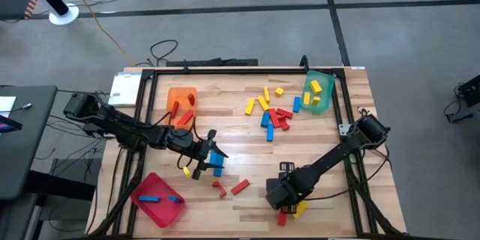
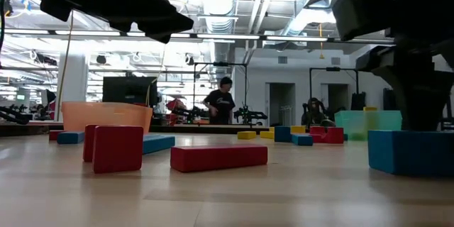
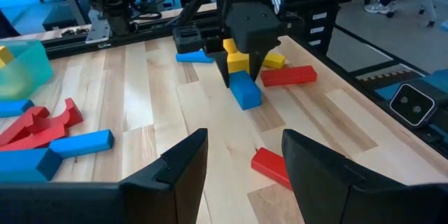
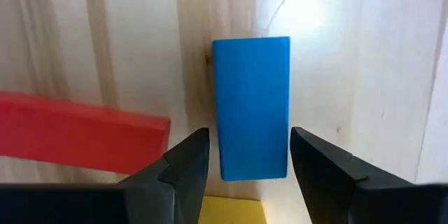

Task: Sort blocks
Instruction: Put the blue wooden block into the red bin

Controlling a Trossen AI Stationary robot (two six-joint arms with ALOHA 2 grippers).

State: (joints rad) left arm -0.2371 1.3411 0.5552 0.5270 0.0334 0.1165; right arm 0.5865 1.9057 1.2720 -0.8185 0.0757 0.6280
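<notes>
High view, left to right: the red plastic tray (image 1: 154, 208) at the near left corner of the wooden tabletop (image 1: 240, 131) carries two blue bars; the orange tray (image 1: 181, 97) sits farther back with red pieces in it. The left tool (image 1: 204, 159) is stretched out well above the table toward the middle, fingers parted and holding nothing, a red rectangular block (image 3: 271, 164) lying just ahead of it. A loose pile of red, blue and yellow blocks (image 1: 271, 111) lies at the far middle, beside the green tray (image 1: 318, 92).

The right arm reaches from the right edge to the near middle, wrist bent down. The right tool (image 4: 246, 161) stands open over the blue rectangular block (image 4: 251, 106), fingers either side of its near end without touching. The block's long axis runs straight out between the fingers, so closing across its narrow width should seat it. A red bar (image 4: 80, 134) lies just beside one finger, and a yellow block (image 3: 236, 57) sits against the tool.
</notes>
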